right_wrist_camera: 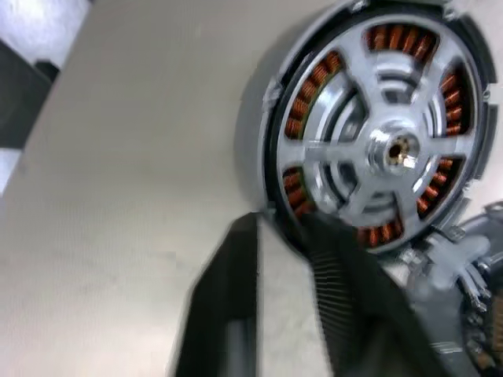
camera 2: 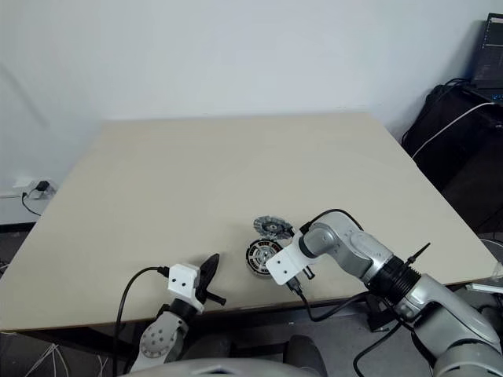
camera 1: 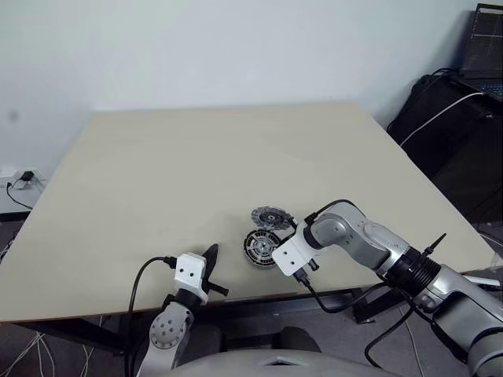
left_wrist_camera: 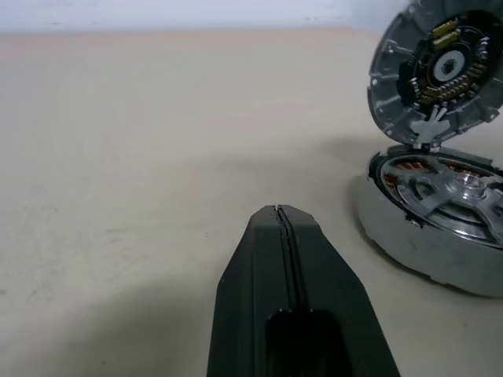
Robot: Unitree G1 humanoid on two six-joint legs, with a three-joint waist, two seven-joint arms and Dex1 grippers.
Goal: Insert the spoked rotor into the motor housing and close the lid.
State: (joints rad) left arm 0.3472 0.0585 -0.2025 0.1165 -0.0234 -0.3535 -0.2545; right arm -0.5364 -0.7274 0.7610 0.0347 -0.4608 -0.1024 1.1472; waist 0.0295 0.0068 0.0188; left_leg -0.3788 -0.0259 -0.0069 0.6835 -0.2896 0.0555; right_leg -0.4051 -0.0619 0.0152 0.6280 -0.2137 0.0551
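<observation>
Fingers (right_wrist_camera: 346, 314) of right arm (angled down) beside motor housing (right_wrist_camera: 377, 126).

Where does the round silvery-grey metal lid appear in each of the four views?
Left eye view: lid, just behind the housing.
Right eye view: lid, same spot.
Left wrist view: lid, standing open.
Right wrist view: lid, partly cut off.
Shared landmark: copper-wound round motor housing.
</observation>
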